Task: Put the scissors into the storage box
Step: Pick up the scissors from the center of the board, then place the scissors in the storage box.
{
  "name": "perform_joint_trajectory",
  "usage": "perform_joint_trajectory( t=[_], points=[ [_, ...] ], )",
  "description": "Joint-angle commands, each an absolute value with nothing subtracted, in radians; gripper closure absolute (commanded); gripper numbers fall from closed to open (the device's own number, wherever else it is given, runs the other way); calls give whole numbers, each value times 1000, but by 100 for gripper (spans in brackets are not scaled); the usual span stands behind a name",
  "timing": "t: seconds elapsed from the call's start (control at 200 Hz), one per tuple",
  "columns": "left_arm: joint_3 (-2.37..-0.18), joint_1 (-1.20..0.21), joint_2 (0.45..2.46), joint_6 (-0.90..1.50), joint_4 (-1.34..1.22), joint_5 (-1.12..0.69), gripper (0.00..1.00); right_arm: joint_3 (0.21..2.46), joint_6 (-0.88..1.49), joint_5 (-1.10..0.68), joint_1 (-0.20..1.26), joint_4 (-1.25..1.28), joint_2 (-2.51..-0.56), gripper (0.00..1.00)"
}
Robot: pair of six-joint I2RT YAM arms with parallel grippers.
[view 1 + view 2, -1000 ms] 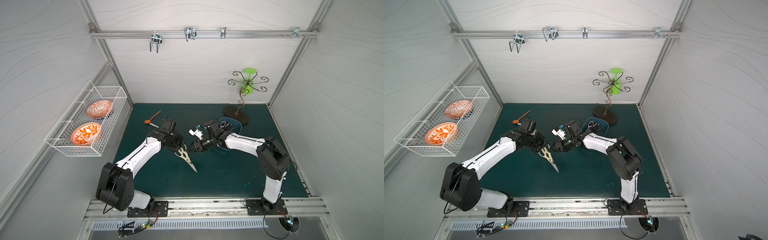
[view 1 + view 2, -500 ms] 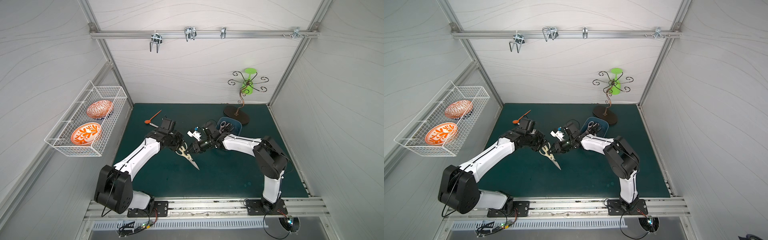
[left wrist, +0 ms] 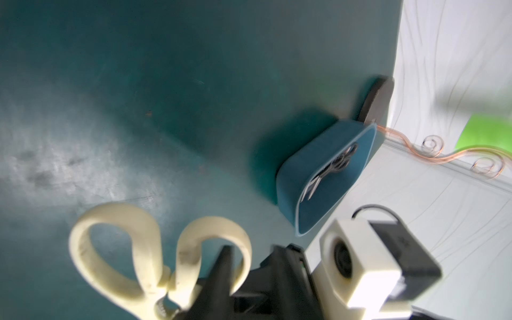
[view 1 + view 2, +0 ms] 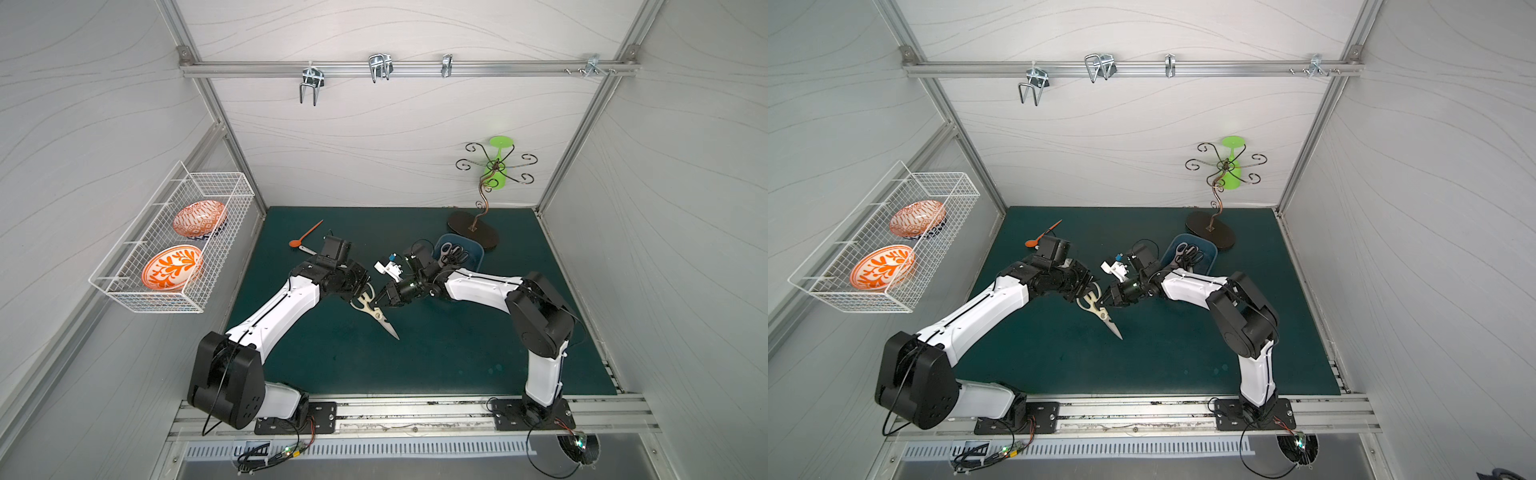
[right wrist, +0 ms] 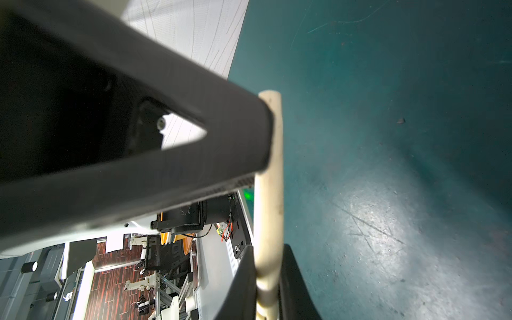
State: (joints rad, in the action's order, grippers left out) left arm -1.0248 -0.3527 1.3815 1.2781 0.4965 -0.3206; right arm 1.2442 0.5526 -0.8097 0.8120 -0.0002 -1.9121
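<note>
I am passing the cream scissors (image 4: pixel 370 307) from one arm to the other, over the middle of the table (image 4: pixel 436 357). My right hand (image 4: pixel 379 299) is pinched tight on one handle loop. In its own camera the black fingers (image 5: pixel 241 288) squeeze the cream loop from both sides. My left hand (image 4: pixel 358 287) sits right beside the handles, but I cannot tell if it is gripping or letting go. The blades point down and toward me, away from both arms. I think the swap is because the storage box (image 4: pixel 478 254) is at the back, close to my right arm. It holds other scissors (image 4: pixel 453 252).
</note>
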Motion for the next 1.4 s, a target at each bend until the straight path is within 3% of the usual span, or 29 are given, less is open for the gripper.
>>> perform_joint_trajectory(
  t=[0.0, 0.06, 0.15, 0.475, 0.69, 0.915, 1.395],
  points=[
    [-1058, -354, 1356, 1276, 456, -330, 32, 1254, 539, -811, 820, -4, -1906, 96],
    [-1069, -353, 1356, 1275, 467, -322, 22, 1255, 532, -809, 819, -15, -1901, 97],
    [-1096, -340, 1352, 1248, 484, -313, 20, 1249, 521, -799, 811, -34, -1890, 99],
    [-1158, -215, 1317, 1130, 528, -290, 20, 1183, 505, -764, 663, -70, -1807, 100],
    [-1138, -202, 1325, 991, 537, -236, 22, 1167, 465, -703, 461, -144, -1716, 100],
    [-1091, -201, 1367, 853, 543, -309, 22, 1148, 469, -544, 279, -162, -1674, 100],
    [-1035, -195, 1378, 736, 630, -275, 22, 1094, 497, -381, 241, -77, -1751, 100]
  ],
)
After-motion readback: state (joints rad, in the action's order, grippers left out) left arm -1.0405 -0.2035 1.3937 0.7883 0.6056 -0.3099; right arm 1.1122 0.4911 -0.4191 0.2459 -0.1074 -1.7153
